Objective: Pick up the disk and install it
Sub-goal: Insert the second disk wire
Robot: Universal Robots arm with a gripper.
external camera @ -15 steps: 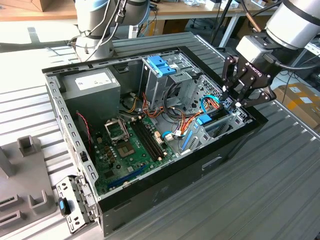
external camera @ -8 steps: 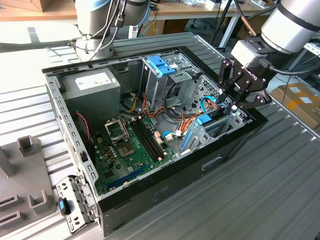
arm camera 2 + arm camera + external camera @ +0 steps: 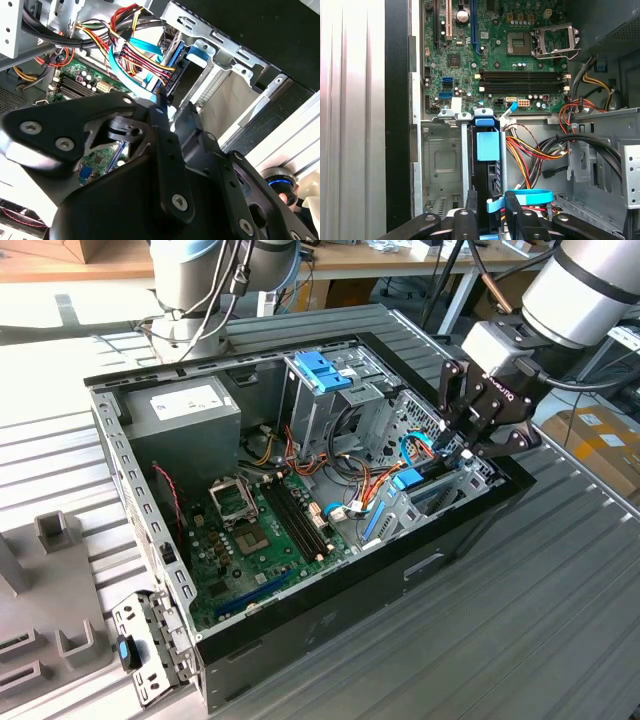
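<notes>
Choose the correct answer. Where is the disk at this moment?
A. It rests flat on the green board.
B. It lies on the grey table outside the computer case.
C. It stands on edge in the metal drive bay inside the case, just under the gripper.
C: in the first wrist view the disk, with its light-blue rail, stands in the metal drive bay beneath the gripper; the exterior view places the gripper over that corner of the computer case.

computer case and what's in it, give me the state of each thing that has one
computer case: side panel off, lying flat, inside exposed
disk: standing on edge in the drive bay, between the fingers
gripper: closed around the disk's end
processor socket: empty, latch frame raised
memory slots: empty
</notes>
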